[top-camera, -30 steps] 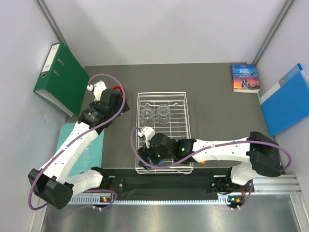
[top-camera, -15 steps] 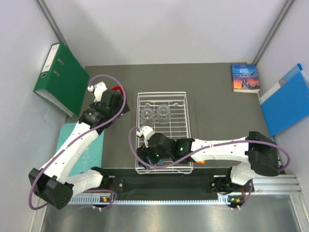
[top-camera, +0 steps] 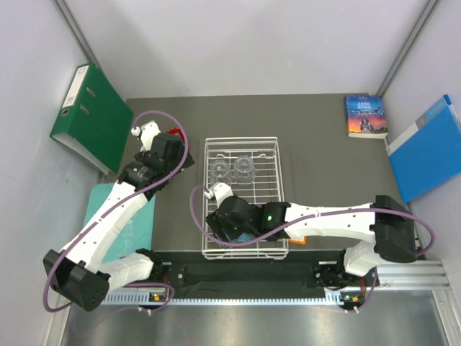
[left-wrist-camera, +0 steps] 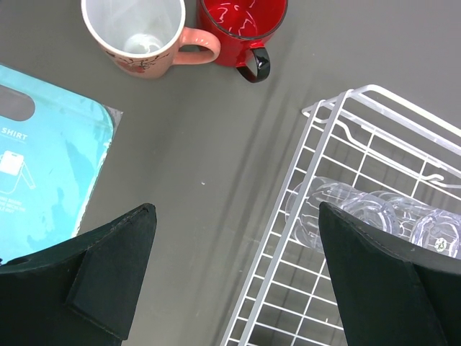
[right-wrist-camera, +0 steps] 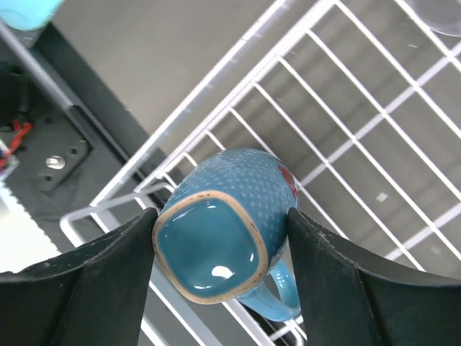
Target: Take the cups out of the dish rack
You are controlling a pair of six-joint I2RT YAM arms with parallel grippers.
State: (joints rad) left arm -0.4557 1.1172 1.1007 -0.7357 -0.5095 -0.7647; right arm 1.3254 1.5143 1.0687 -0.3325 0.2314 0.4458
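From above, the white wire rectangular dish rack (top-camera: 242,140) holds two clear glass tumblers (top-camera: 218,171) at its far end; the right gripper (top-camera: 222,222) reaches into the rack's near-left corner; the left gripper (top-camera: 167,153) hangs just left of its far-left corner.

Left wrist: the fingers are spread wide and empty; a salmon-pink ceramic mug (left-wrist-camera: 140,36) and a glossy red mug (left-wrist-camera: 241,18) stand side by side outside the rack, to its left.

Right wrist: the fingers press both sides of a light-blue ceramic mug (right-wrist-camera: 223,238), which is inside the rack at that near-left corner.

A dark grey matte table (top-camera: 317,144) carries a white wire dish rack (top-camera: 243,141), a salmon-pink mug (left-wrist-camera: 140,36) just beside a glossy red mug (left-wrist-camera: 241,21), a teal plastic packet (left-wrist-camera: 43,166) and a paperback book (top-camera: 365,115).
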